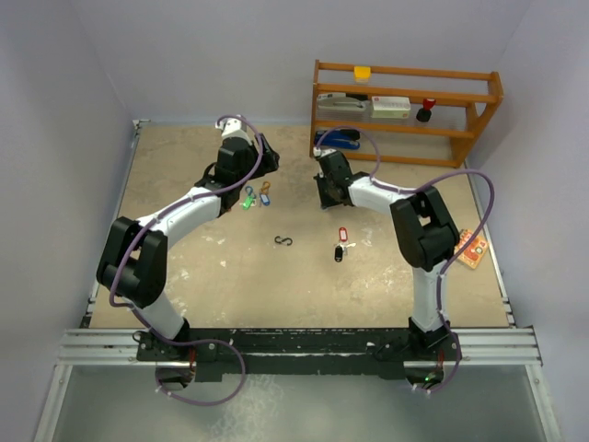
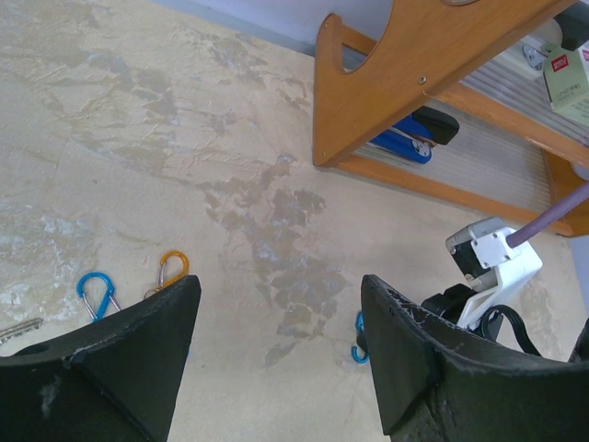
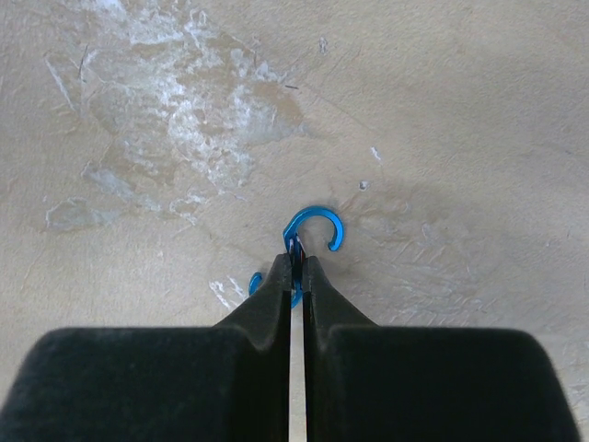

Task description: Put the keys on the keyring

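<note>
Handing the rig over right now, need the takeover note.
Left gripper: open, holding nothing, over the table near the blue carabiner and orange carabiner.
Right gripper: shut on the blue S-shaped clip, at table level.
Red-tagged key and black fob lie mid-table, with the black S-clip to their left.
Done: clip gripped. No key shows on it.
Left: all threading.
</note>
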You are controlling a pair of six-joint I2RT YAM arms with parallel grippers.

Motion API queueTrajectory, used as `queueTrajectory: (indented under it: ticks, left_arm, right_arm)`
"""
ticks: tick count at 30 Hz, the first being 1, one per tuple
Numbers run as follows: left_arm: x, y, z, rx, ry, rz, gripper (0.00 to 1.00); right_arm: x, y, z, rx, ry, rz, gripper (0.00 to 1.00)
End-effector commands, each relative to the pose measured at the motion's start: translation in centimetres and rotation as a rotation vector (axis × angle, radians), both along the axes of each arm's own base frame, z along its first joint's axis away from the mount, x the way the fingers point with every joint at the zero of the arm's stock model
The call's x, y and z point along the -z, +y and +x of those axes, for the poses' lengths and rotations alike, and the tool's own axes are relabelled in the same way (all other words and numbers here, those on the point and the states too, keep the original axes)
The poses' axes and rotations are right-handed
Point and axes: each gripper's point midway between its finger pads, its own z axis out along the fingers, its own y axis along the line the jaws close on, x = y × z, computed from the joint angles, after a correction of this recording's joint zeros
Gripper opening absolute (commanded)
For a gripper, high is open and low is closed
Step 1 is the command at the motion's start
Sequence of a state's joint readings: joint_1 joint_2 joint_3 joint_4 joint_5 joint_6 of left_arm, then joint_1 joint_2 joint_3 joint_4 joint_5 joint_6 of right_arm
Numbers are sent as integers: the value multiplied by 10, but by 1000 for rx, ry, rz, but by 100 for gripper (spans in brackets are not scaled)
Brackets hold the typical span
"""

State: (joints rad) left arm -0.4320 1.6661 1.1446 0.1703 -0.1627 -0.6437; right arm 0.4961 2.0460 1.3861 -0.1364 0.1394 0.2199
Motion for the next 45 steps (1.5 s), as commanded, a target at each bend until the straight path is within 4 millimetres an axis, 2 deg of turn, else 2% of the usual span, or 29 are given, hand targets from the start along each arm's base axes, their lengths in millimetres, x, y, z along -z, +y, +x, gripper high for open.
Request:
queueTrajectory:
  ticks: [1, 7, 13, 19, 24, 34, 40, 45]
  left_arm:
    - [-29, -3, 5, 17, -70, -47, 68]
    - [-26, -14, -6, 64, -55, -65, 68]
    - [1, -43, -34, 118, -7, -21, 68]
    - [21, -67, -43, 166, 26, -16, 67]
    - [30, -91, -60, 224, 38, -11, 67]
    - [65, -156, -124, 435, 74, 0, 62]
    - [86, -172, -150, 504, 104, 23, 62]
    - [94, -189, -166, 573, 83, 76, 60]
  right_arm:
    - [-11, -9, -8, 33, -10, 6, 0]
    - [-31, -27, -14, 90, -39, -38, 0]
    - [-40, -58, -38, 161, -20, -135, 0]
    - [-49, -71, -70, 162, -10, -145, 0]
    - [-47, -79, -86, 186, 3, -137, 0]
    - [-74, -98, -65, 291, -84, -92, 0]
    - [-94, -109, -54, 338, -129, -37, 0]
    - [-104, -113, -51, 346, -153, -6, 0]
